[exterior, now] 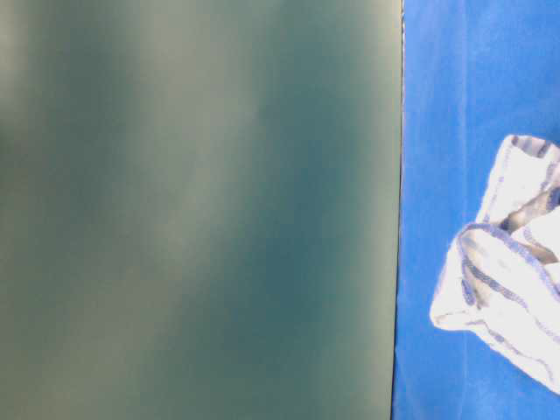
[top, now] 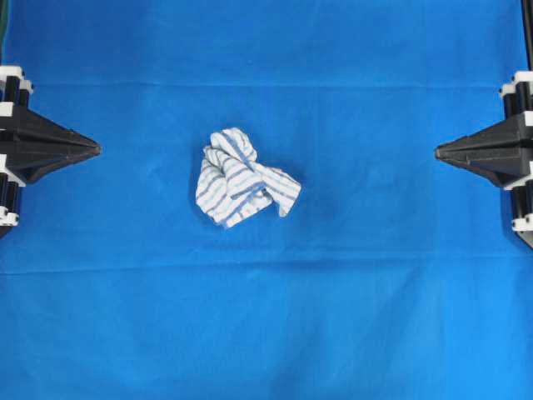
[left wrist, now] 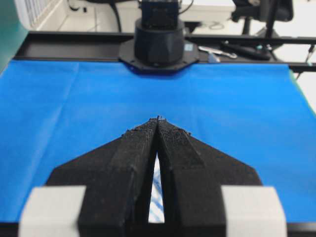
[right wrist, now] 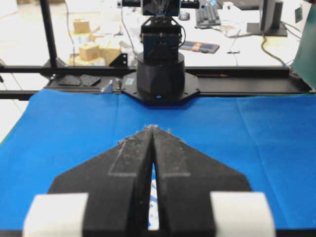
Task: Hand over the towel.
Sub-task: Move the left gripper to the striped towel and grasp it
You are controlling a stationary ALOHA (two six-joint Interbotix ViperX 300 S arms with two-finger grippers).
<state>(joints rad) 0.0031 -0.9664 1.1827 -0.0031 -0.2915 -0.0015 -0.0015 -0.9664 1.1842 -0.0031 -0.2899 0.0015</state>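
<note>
The towel (top: pixel 244 177), white with thin blue and grey stripes, lies crumpled in a heap near the middle of the blue tablecloth. It also fills the right edge of the table-level view (exterior: pixel 512 280). My left gripper (top: pixel 96 150) is shut at the left edge, well clear of the towel. My right gripper (top: pixel 439 152) is shut at the right edge, farther away. In each wrist view the fingertips meet (left wrist: pixel 158 119) (right wrist: pixel 152 127), and a sliver of striped towel (left wrist: pixel 156 190) (right wrist: pixel 153 197) shows through the slit behind them, lying on the table beyond.
The plain blue tablecloth (top: pixel 375 317) covers the whole table. A dark green panel (exterior: pixel 192 210) blocks most of the table-level view. The opposite arm's black base (left wrist: pixel 159 42) (right wrist: pixel 160 74) stands at the far table edge in each wrist view.
</note>
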